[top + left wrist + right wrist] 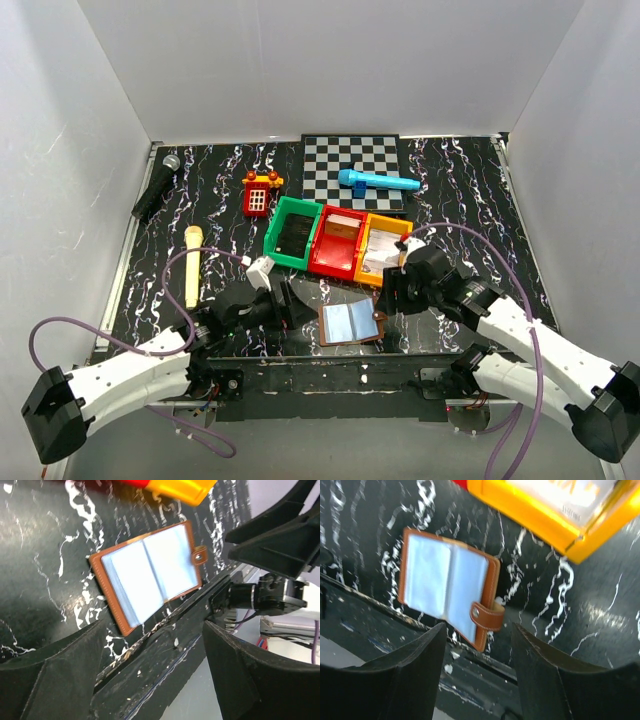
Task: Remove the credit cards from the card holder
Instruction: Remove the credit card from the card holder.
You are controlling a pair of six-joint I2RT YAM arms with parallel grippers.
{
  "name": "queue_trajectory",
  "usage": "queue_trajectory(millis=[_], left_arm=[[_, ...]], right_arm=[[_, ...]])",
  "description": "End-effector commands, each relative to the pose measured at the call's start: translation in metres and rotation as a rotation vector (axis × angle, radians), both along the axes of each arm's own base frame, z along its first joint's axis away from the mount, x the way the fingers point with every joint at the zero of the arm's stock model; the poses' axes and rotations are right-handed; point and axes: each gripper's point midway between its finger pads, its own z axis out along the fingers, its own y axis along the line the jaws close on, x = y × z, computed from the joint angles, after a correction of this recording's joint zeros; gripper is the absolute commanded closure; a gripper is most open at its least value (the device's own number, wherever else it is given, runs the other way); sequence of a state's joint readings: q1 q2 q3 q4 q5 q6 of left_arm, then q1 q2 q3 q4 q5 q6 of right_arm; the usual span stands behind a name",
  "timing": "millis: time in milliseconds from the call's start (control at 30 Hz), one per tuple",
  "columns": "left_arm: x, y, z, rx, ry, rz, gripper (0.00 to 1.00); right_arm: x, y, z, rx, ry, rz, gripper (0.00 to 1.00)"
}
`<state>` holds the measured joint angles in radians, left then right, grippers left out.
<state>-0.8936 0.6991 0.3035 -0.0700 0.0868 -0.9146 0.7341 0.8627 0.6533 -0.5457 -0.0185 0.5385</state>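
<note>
Here, the card holder (350,322) (150,572) (447,585) lay spread open and flat on the black marbled table (460,200). It sat close to the table's near edge, brown cover down and pale blue glossy pockets facing up, with its snap tab sticking out to its right. Whether any cards sat inside those pockets could not be told.

Just left of the card holder hung the left gripper (292,305) (154,630), its fingers spread wide, gripping nothing and clear of the leather. Just beyond the card holder and to its right hung the right gripper (395,285) (477,630), likewise parted and empty, with the holder visible below the gap between its fingers.

Directly beyond the card holder stood three plastic bins in a row: a green bin (275,235) to the left, a red bin (318,262) in the middle and an orange bin (395,222) (530,520) to the right. A pale printed card (378,250) lay in the orange bin, and a tan card (340,228) lay in the red one.

Farther beyond the card holder, past the bins, a checkered board (330,160) carried a blue cylindrical object (378,181). A small red and yellow toy (260,195) stood to the board's left. Well to the left of the card holder lay a pale yellow toy microphone, and farther back on that side lay a black microphone (157,187).
</note>
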Motion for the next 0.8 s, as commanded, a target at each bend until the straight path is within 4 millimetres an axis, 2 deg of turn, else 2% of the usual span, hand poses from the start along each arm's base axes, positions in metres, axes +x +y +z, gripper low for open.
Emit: queue_trajectory(millis=[0,200,367,533,767], left_arm=[[-0.007,-0.010,-0.004,-0.031,0.056,-0.016,0.24],[-0.007,-0.014,-0.003,0.005,0.054,-0.027,0.25],[-0.009,-0.013,-0.011,0.019,0.076,-0.020,0.25],[-0.010,-0.010,-0.015,0.031,0.088,-0.013,0.25],[-0.010,-0.005,-0.014,0.043,0.077,-0.006,0.25]], right_arm=[[-0.013,-0.008,-0.018,-0.031,0.073,-0.069,0.38],[-0.020,-0.009,-0.023,-0.056,0.064,-0.050,0.32],[-0.024,-0.010,-0.037,-0.189,0.063,-0.020,0.30],[-0.024,-0.006,-0.052,-0.240,0.106,-0.026,0.31],[-0.015,-0.012,-0.053,-0.284,0.082,-0.078,0.34]])
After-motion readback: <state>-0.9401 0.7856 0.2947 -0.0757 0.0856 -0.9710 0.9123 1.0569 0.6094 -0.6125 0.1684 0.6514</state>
